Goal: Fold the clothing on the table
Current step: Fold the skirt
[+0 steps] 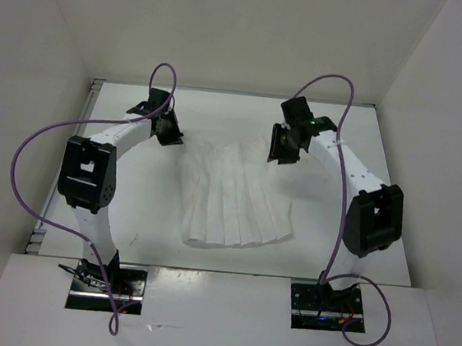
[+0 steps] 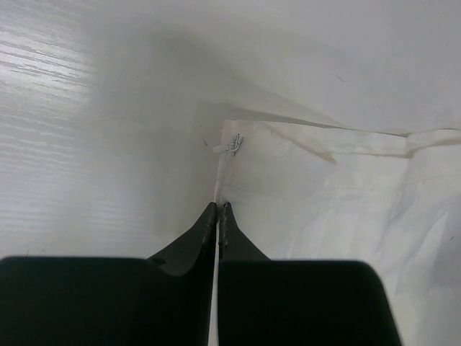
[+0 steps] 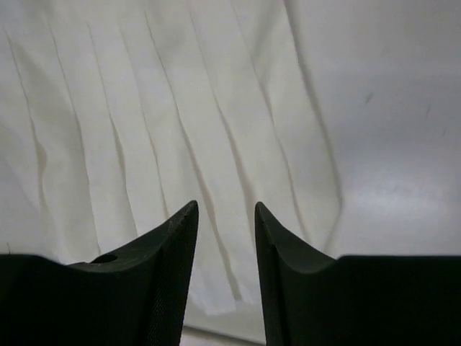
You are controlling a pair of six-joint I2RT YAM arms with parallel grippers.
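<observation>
Your left tool (image 2: 218, 209) is pinched together on the thin white pleated fabric garment (image 1: 232, 202). In the left wrist view a thin edge of the cloth runs up between the two black fingers (image 2: 191, 241), and a small metal hook (image 2: 233, 143) sits on the band just beyond the tips. From above, you see that tool at the garment's far left corner.

Your right tool (image 3: 223, 209) stands with its fingers apart and nothing between them, over the pleats near the garment's far right corner. Its tips do not touch the cloth.

The garment lies spread in a fan on the glossy white rectangular desk (image 1: 128, 204), about midway between the two arms. Its narrow band is at the far side and its wide hem toward the near edge, with the pleats running far to near.
</observation>
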